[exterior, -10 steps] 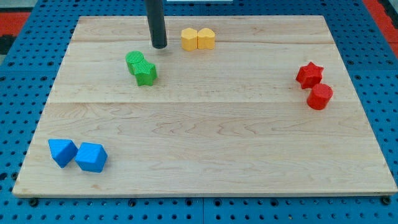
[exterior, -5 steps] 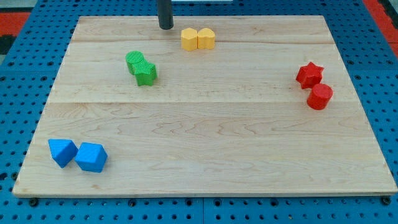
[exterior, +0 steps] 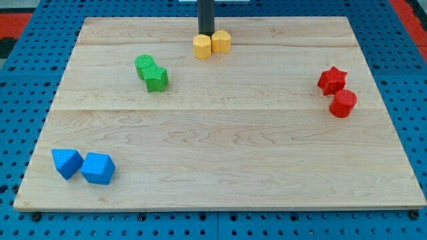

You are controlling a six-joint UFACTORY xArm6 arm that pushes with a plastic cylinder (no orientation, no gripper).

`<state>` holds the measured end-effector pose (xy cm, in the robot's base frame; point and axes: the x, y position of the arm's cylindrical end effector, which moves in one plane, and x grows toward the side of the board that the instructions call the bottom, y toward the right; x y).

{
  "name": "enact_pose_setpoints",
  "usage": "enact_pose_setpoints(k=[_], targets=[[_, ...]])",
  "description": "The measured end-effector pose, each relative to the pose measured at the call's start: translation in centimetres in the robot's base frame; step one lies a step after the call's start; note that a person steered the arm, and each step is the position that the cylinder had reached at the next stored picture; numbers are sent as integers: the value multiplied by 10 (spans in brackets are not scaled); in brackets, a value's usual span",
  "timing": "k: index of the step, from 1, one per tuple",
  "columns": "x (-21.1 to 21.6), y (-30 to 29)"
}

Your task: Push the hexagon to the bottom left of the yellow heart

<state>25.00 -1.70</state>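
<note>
Right now your rod carries no pincer, so nothing opens or closes; my tip [exterior: 206,33] sits at the view's top, touching the upper edge of two yellow blocks. You have the yellow hexagon [exterior: 202,47] on the left, pressed against the yellow heart [exterior: 221,41]; their facing is unclear. Well apart on the bench [exterior: 220,147] lie two green blocks [exterior: 151,72], two red blocks [exterior: 337,91] and two blue blocks [exterior: 83,165].

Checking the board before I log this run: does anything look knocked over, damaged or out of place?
Nothing stands out. The blocks sit flat in four pairs: yellow, green, red and blue. My tip rests at the top edge of the yellow pair, against the left yellow block.
</note>
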Motion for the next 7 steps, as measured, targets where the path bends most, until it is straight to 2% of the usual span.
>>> enact_pose_setpoints(k=[5, 7], targets=[[-2, -14], [-2, -43]])
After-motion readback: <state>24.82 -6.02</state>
